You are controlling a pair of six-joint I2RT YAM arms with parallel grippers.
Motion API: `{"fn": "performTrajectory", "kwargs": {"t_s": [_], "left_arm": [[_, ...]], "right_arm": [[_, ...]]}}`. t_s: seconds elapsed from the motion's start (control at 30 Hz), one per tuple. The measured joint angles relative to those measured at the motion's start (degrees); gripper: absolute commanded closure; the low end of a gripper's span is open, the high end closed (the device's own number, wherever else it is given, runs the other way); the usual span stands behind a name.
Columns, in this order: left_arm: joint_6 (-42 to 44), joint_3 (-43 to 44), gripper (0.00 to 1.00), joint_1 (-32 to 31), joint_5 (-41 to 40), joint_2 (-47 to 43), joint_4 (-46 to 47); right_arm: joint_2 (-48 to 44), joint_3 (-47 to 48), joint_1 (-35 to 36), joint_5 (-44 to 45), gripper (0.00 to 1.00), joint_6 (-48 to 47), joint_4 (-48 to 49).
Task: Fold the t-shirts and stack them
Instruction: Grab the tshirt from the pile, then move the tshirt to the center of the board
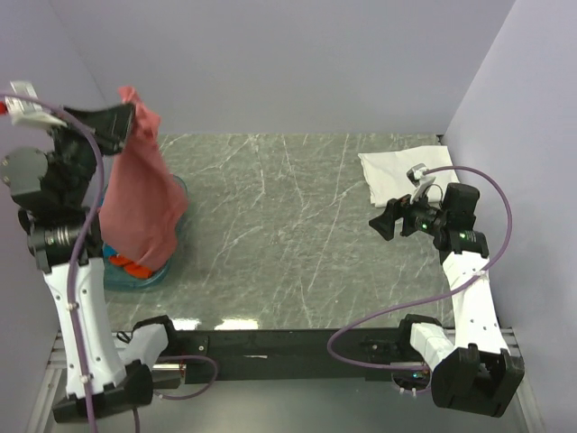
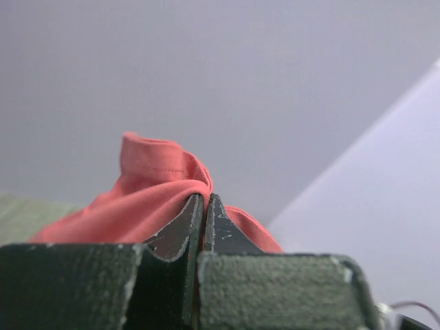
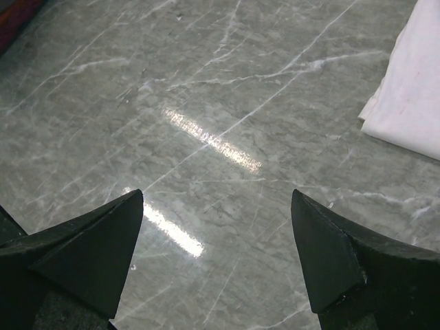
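Over on the left, the left claw [image 1: 129, 116] is clamped tight on a bunched fold of the dusty-red t-shirt [image 1: 135, 207]. It's held high so the cloth hangs long beneath it, hem down at the blue basket [image 1: 144, 280], where an orange t-shirt [image 1: 132, 265] peeks out. The tabletop [image 1: 270, 234] between the claws looks like the spreading ground. Across on the right, the right claw [image 1: 386, 224] hovers spread wide, gripping nothing. The folded white t-shirt [image 1: 397, 171] lies just behind it, likely the stack's base.
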Motion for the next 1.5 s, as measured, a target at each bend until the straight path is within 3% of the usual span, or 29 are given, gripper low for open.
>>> {"fn": "performTrajectory", "kwargs": {"t_s": [0.13,0.3,0.4,0.77,0.87,1.13,1.23,1.4,1.43,1.5], "left_arm": [[-5.8,10.2,0.99,-4.3,6.1,7.6,6.9],[-7.1,25.9,0.99,-20.2,6.8,17.5,8.8],[-7.7,32.4,0.99,-25.9,7.1,21.7,11.0],[-8.5,35.7,0.99,-35.0,7.0,28.7,14.1],[-7.7,31.9,0.99,-37.3,6.9,29.0,14.1],[-3.4,11.3,0.99,-40.6,7.0,27.5,14.0],[0.6,1.7,0.94,-41.3,6.6,26.5,10.0],[10.1,-14.1,0.67,-41.5,3.0,22.7,1.5],[12.0,-17.0,0.51,-41.5,1.9,21.6,-0.9],[15.2,-21.7,0.39,-41.6,-0.8,19.0,-4.4]], "right_arm": [[0.3,0.0,0.1,0.1,0.07,0.0,0.0],[1.2,0.0,0.1,0.7,0.07,0.0,0.1],[1.4,0.0,0.1,1.2,0.07,0.0,0.1],[1.9,0.0,0.1,2.6,0.07,0.0,0.2],[1.9,0.0,0.1,2.9,0.07,0.0,0.2],[2.4,0.0,0.1,3.1,0.07,-0.4,0.2],[2.8,0.0,0.1,3.1,0.07,-0.7,0.1],[3.4,0.0,0.1,3.0,0.07,-1.3,0.0],[3.6,0.0,0.1,3.0,0.08,-1.3,-0.1],[3.9,0.0,0.1,3.0,0.08,-1.4,-0.2]]}}
